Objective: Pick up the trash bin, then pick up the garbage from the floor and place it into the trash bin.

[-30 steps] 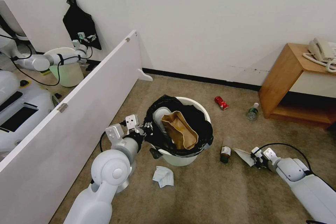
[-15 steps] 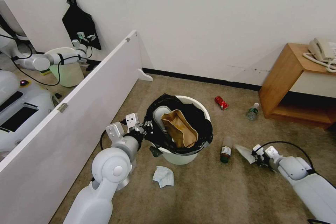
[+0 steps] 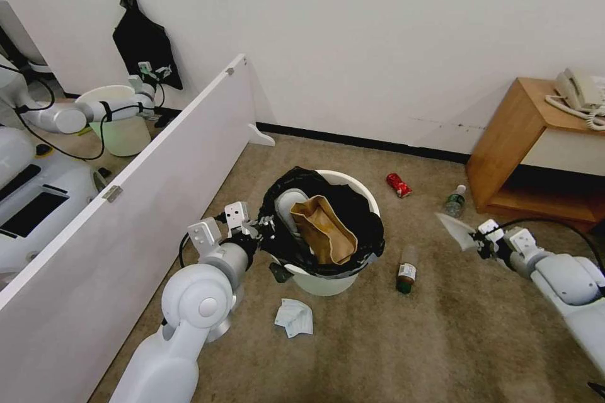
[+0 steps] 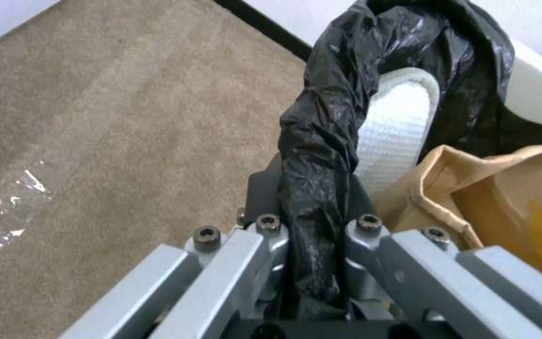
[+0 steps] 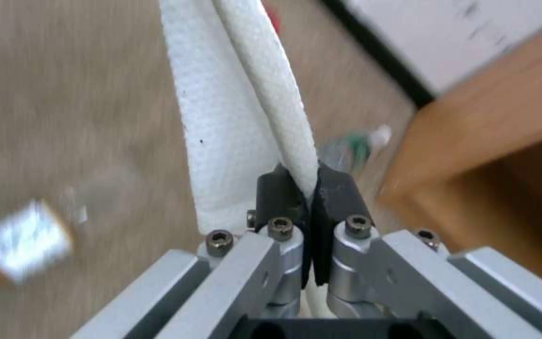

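The trash bin (image 3: 322,287), white with a black bag over its rim, stands mid-floor holding a white slipper (image 3: 287,206) and a brown paper bag (image 3: 325,230). My left gripper (image 3: 267,227) is shut on the bin's bag-covered rim (image 4: 319,155). To the right, my right gripper (image 3: 484,241) hangs above the carpet, shut on a second white slipper (image 3: 457,230), which the right wrist view shows pinched between the pads (image 5: 221,117). Garbage on the floor: a red can (image 3: 398,185), a clear bottle (image 3: 454,200), a brown bottle (image 3: 406,270) and a crumpled tissue (image 3: 294,317).
A white partition board (image 3: 145,182) runs along my left. Behind it another robot reaches an arm past a pale cream-green bin (image 3: 123,123). A wooden side table (image 3: 523,138) with a phone (image 3: 580,91) stands at the right wall. A clear wrapper (image 4: 11,207) lies on the carpet.
My right gripper has risen off the floor and moved right, carrying the white slipper up with it. The left gripper and the bin stay where they were.
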